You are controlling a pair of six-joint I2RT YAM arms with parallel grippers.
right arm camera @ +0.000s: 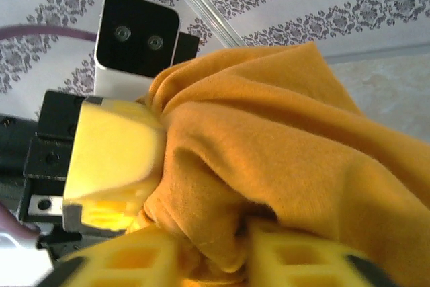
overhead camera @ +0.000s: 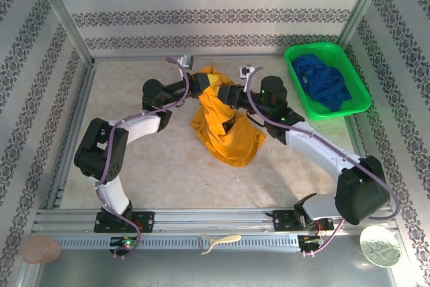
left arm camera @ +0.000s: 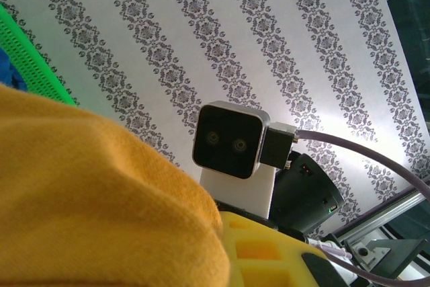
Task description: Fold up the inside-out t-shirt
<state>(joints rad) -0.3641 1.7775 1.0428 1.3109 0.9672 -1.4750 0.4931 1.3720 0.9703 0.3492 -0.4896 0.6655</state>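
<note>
No text, label, brand, number or sign can be read. The dark print (overhead camera: pixel 229 124) on the t-shirt (overhead camera: pixel 218 105) is bunched in folds and too small to make out. The walls (overhead camera: pixel 201 5) bear rows of a repeated ornament, not letters.

The mustard-yellow t-shirt (overhead camera: pixel 225 129) is bunched up, not flat. Its upper part is gathered and lifted close to the far edge of the tabletop (overhead camera: pixel 148 173). The lower part hangs down and lies crumpled near the middle, where a small dark patch shows.
</note>
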